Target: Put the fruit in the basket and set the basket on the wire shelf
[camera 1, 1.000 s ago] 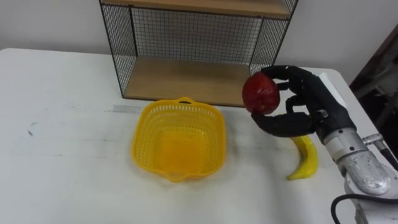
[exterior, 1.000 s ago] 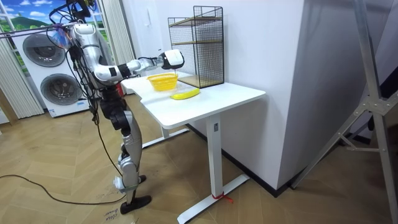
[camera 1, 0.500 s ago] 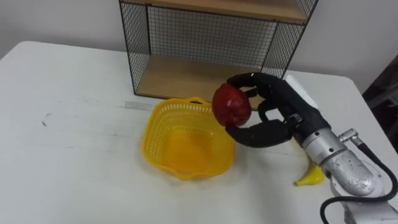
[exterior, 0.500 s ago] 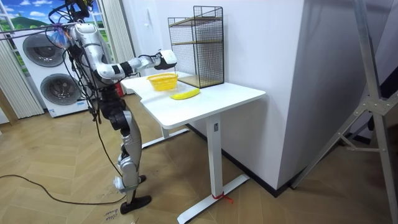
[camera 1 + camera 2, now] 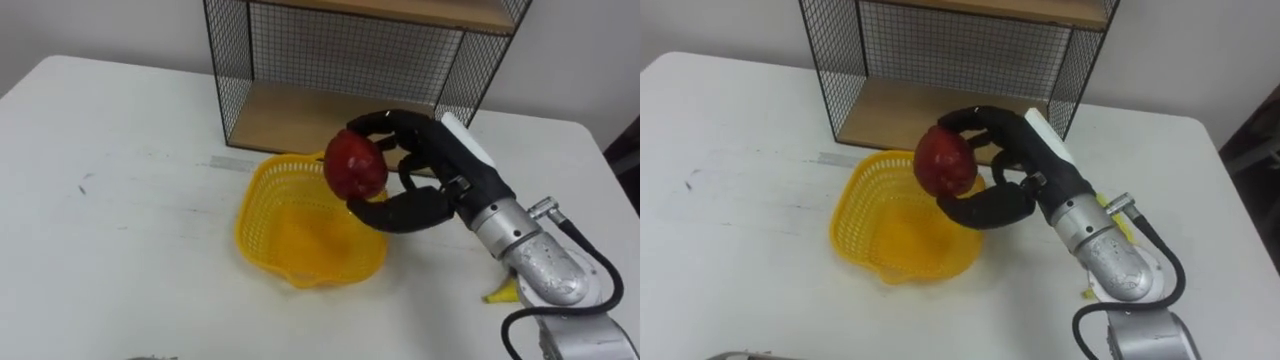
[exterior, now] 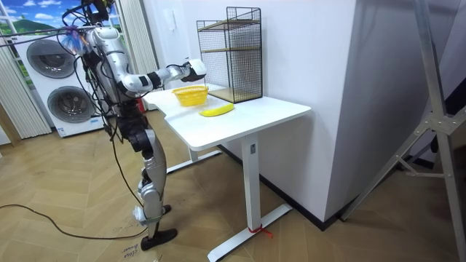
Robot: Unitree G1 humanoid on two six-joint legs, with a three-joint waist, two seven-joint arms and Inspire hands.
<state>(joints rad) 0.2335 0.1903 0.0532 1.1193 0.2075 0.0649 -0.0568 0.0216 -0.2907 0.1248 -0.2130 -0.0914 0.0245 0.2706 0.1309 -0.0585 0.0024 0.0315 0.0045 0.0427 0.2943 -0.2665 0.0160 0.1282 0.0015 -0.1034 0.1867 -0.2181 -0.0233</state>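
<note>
My right hand [image 5: 425, 178] [image 5: 1012, 170] is curled round a red apple [image 5: 355, 166] [image 5: 946, 163] and holds it above the right rim of the yellow plastic basket [image 5: 286, 232] [image 5: 880, 230]. The basket sits on the white table [image 5: 110, 200] with nothing showing inside it. Behind it stands the black wire shelf [image 5: 290, 100] [image 5: 890, 95] with wooden boards. Only the tip of a yellow banana [image 5: 499, 293] pokes out from under my forearm; in the room view the banana [image 6: 216, 110] lies on the table beside the basket [image 6: 190, 94].
The wire shelf's lower board [image 5: 305, 115] lies bare behind the basket. A strip of clear tape [image 5: 228, 164] is stuck to the table left of the basket. In the room view I stand at the table's end, with washing machines [image 6: 51, 87] behind me.
My right hand has carried the apple leftward from above the banana to over the basket's right rim. The view has shifted as well.
</note>
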